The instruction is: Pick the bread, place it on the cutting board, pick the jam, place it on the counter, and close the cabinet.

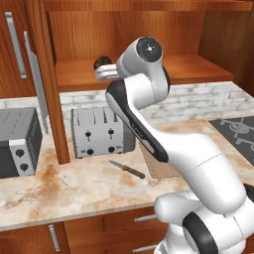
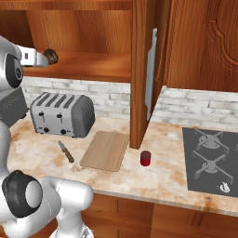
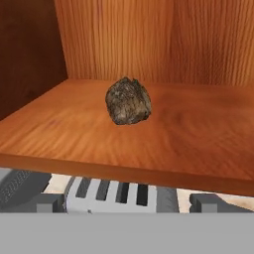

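Judging by the left base view, you have yet to lift the bread (image 1: 102,61): it sits on the cabinet (image 1: 144,69) shelf, just ahead of the gripper (image 1: 103,73). The cutting board (image 1: 158,164) lies bare behind the arm.

From the right base view, the jam (image 2: 145,158) stands on the counter (image 2: 158,179) already, beside the board, and the cabinet door is open, so closing remains.

Through the hand view, the loaf rests on the shelf ahead of you; the fingers (image 3: 48,202) sit wide apart, holding nothing.
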Motion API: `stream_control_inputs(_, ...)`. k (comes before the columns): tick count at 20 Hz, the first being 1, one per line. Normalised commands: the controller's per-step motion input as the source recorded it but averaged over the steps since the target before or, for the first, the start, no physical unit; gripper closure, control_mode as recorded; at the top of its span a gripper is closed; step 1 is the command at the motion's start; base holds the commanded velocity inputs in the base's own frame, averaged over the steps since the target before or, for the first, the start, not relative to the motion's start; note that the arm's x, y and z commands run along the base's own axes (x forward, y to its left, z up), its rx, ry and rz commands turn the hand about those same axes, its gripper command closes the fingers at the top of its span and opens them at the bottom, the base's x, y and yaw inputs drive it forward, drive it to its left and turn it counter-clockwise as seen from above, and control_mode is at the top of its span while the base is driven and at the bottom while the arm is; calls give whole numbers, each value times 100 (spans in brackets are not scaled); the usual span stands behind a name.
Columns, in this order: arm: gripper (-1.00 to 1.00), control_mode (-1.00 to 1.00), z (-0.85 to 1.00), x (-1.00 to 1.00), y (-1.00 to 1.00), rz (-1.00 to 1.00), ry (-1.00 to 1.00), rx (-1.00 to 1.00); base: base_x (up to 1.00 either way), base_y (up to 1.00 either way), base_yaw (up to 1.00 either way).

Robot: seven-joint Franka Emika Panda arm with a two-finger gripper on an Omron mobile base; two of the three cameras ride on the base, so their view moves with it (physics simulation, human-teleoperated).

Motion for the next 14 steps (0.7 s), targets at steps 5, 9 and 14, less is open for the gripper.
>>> stream_control_inputs(5,-100,-100,-4,50,6,0,0,0,0,0,0)
stream_control_inputs(9,-100,-100,-3,40,18,1,0,-1,0,0,0)
stream_control_inputs(14,-100,-100,-1,39,17,0,0,-1,0,0,0)
